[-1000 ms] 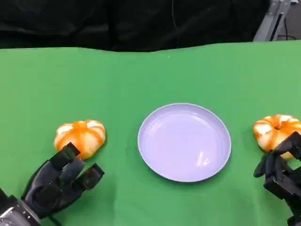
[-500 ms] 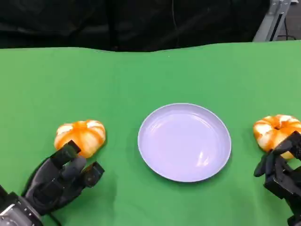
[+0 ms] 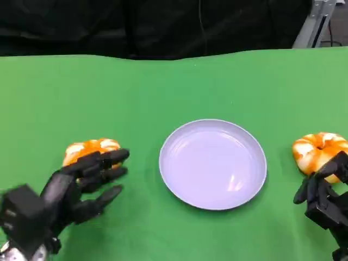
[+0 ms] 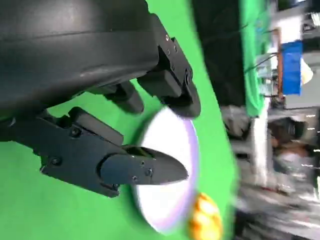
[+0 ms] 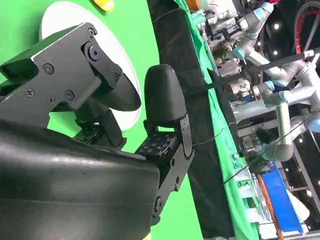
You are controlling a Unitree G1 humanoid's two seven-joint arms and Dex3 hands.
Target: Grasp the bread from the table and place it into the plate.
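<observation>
Green cloth-covered table [image 3: 179, 81] before a black backdrop, with a round pale lavender plate [image 3: 213, 163] lying empty at centre. To the plate's left, a glazed orange-and-white bread roll [image 3: 87, 148] on the cloth, its near side overlapped by the spread fingers [image 3: 109, 157] of the black left hand [image 3: 73, 187], held apart and closed on nothing; contact with the roll impossible to tell. To the plate's right, a second orange-and-white bread roll [image 3: 318, 150] at the table's edge, just beyond the black right hand [image 3: 326, 198], fingers loosely curled and holding nothing.
</observation>
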